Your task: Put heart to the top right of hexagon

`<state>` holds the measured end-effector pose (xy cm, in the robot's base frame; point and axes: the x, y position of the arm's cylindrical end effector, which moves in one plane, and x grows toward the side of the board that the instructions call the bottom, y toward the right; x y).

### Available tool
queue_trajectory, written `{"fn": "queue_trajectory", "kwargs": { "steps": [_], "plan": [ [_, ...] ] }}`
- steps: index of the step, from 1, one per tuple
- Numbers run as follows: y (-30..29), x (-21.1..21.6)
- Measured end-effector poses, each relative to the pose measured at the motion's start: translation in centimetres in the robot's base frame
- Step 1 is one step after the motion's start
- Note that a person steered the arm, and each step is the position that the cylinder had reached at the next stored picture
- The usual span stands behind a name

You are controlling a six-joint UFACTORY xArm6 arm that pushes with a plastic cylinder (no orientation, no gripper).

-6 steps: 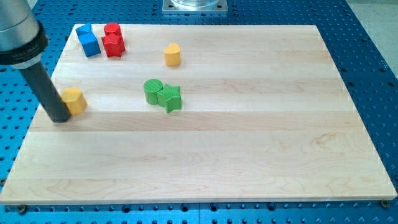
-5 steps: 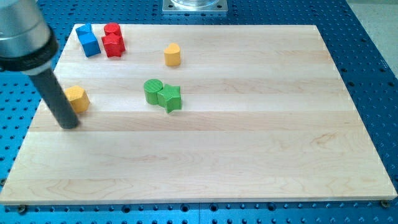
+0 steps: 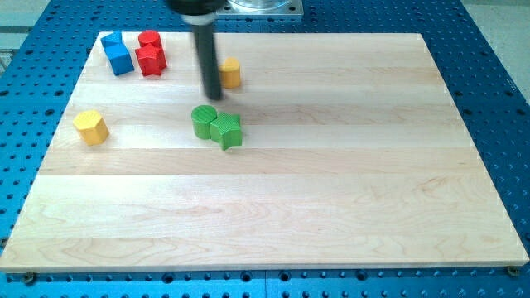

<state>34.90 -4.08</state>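
Heart block (image 3: 230,73), yellow, sits near the view's top, well apart from the yellow hexagon (image 3: 91,127) at the view's left, so placement is not yet done. My tip (image 3: 212,97) is a bare rod with nothing to open or close; it stands just left of and below the heart.

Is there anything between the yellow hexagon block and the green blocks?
No. In the camera view, only bare wooden board lies between the yellow hexagon block and the green blocks.
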Motion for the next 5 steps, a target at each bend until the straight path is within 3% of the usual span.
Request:
{"fn": "queue_trajectory", "kwargs": {
  "steps": [1, 2, 5],
  "plan": [
    [4.4, -0.4],
    [6.4, -6.7],
    [-15.8, 3.2]
  ]
}}
